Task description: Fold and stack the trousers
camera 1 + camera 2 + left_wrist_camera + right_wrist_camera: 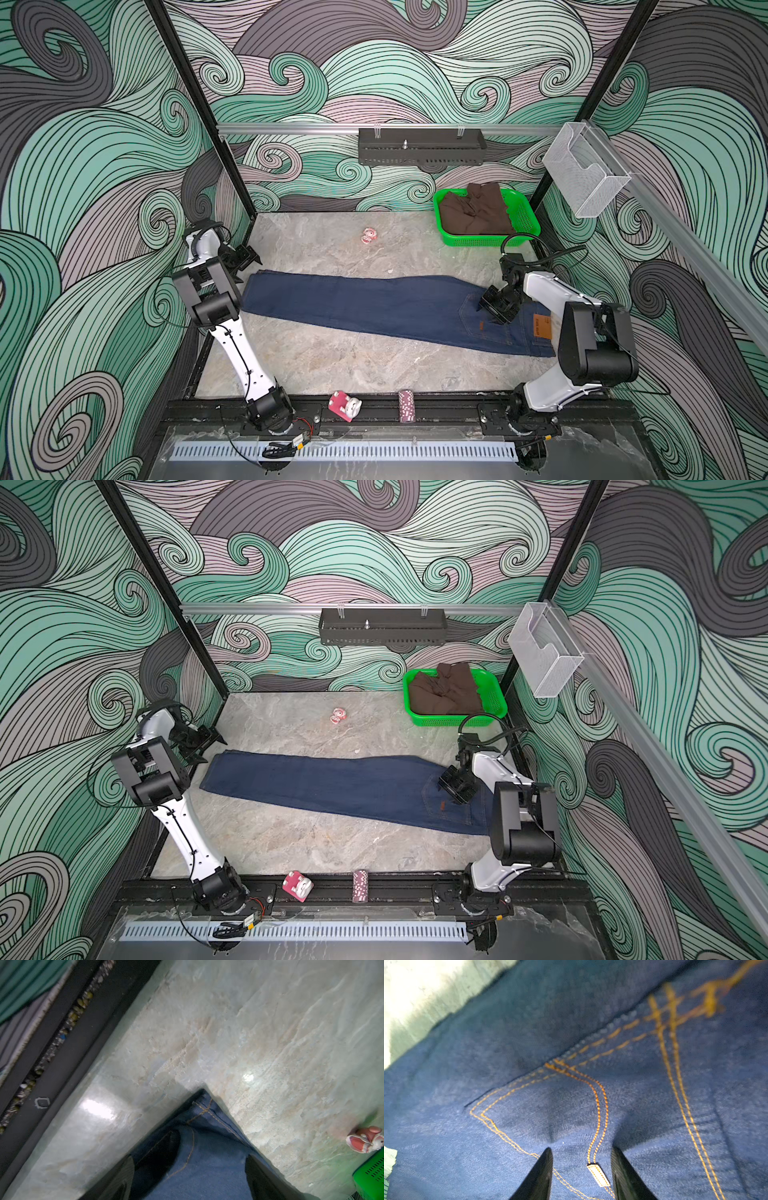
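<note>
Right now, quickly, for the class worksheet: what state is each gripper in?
Left gripper: open, by the hem of the trousers, holding nothing.
Right gripper: open, tips at the back pocket, holding nothing.

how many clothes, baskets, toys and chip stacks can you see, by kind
clothes: 2, the trousers and a brown heap counted as one
baskets: 1, the green basket
toys: 2, the table toy and the rail toy
chip stacks: 1, the chip stack
total: 6

Marble table (332,365), trousers (365,303), green basket (473,240), toy (368,235)
</note>
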Robot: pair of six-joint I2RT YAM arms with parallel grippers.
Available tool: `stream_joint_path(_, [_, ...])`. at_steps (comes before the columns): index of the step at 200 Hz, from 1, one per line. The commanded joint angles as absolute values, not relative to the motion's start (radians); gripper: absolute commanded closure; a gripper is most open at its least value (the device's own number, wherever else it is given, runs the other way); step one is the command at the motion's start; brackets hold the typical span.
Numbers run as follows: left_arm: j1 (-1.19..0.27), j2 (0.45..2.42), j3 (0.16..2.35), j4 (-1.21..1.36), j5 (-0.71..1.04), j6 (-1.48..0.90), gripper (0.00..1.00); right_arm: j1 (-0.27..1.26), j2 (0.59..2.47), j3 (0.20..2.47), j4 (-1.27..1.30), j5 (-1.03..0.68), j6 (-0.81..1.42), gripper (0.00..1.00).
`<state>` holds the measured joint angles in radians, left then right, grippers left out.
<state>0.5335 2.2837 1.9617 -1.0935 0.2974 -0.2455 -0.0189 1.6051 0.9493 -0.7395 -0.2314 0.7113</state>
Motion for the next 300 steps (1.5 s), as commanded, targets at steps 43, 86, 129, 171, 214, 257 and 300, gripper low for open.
stream_joint_path(43, [0.527, 2.339, 1.975, -1.135, 0.374, -0.198, 0.47, -0.012, 1.627, 0.952, -0.747, -0.230, 0.704, 0.53])
stream_joint_path(86, [0.523, 2.243, 1.896, -1.107, 0.397, -0.200, 0.89, -0.010, 1.649, 0.960, -0.744, -0.229, 0.692, 0.53])
stream_joint_path(129, [0.508, 2.142, 1.853, -1.098, 0.393, -0.213, 1.00, -0.010, 1.660, 0.976, -0.748, -0.235, 0.672, 0.53])
stream_joint_path(171, [0.372, 1.956, 1.700, -1.060, 0.356, -0.272, 1.00, -0.010, 1.675, 0.994, -0.756, -0.254, 0.655, 0.53])
stream_joint_path(214, [0.145, 1.855, 1.479, -1.059, 0.271, -0.360, 1.00, -0.009, 1.694, 1.014, -0.762, -0.269, 0.633, 0.53])
stream_joint_path(257, [0.086, 1.724, 1.367, -1.049, 0.321, -0.435, 0.42, -0.010, 1.706, 1.032, -0.770, -0.277, 0.621, 0.53])
stream_joint_path(300, [0.087, 1.689, 1.490, -1.127, 0.282, -0.413, 0.29, -0.008, 1.719, 1.051, -0.775, -0.284, 0.622, 0.53])
